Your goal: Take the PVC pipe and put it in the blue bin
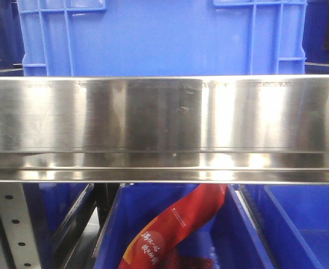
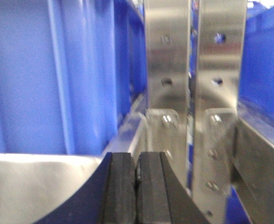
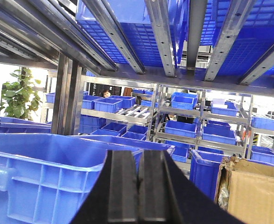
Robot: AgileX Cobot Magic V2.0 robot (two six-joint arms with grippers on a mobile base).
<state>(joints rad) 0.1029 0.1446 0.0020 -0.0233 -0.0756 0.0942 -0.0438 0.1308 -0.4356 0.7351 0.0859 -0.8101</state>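
both tools [image 2: 137, 191] [image 3: 137, 186] level, pads together

Blue bin [image 3: 38, 177], open-topped; near shelving

A bin [image 1: 158, 36] sits on the shelf rail [image 1: 164, 129], a packet [image 1: 175, 230] in the bin below

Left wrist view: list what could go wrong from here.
1. The left claw is shut and empty close to the steel uprights; moving ahead may hit them.
2. No PVC pipe shows in any view, so reaching would be blind.
3. The right claw, also shut, must open before any grasp.
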